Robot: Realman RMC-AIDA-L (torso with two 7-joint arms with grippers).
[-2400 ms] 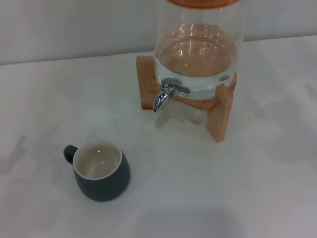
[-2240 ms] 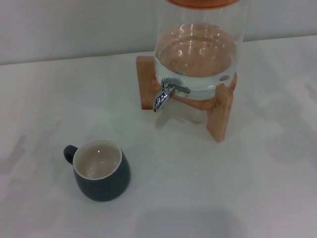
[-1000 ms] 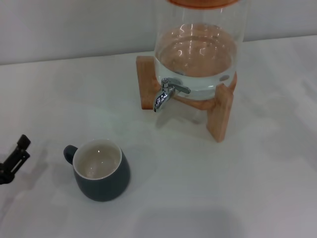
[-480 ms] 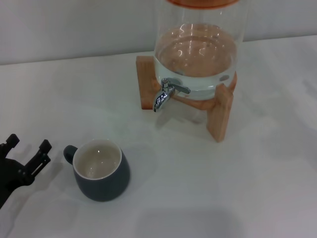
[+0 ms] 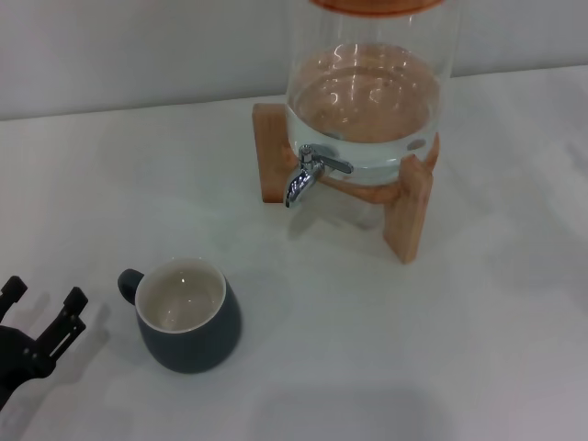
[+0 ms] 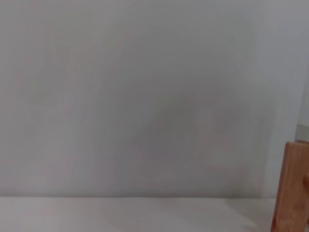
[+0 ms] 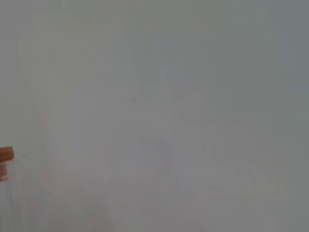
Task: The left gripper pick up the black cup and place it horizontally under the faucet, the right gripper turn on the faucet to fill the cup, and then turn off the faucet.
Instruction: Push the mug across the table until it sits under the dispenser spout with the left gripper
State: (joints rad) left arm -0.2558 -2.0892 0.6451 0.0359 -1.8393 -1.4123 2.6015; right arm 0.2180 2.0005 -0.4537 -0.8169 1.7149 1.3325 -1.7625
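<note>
The black cup (image 5: pixel 188 317) stands upright on the white table at the front left, cream inside, its loop handle pointing left. My left gripper (image 5: pixel 44 297) is open at the head view's left edge, its fingertips a short way left of the cup's handle, apart from it. The chrome faucet (image 5: pixel 305 174) sticks out of the glass jar (image 5: pixel 367 92) at the back, spout down, lever to the right; no water runs. The right gripper is out of view.
The glass jar holds water and sits on a wooden stand (image 5: pixel 404 207), whose leg also shows in the left wrist view (image 6: pixel 292 188). The white table (image 5: pixel 413 349) runs back to a pale wall. The jar's orange lid edge shows in the right wrist view (image 7: pixel 6 154).
My left gripper came in from the left edge, reached toward the cup's handle, and has now dropped lower and back. The cup, jar and faucet have not moved.
</note>
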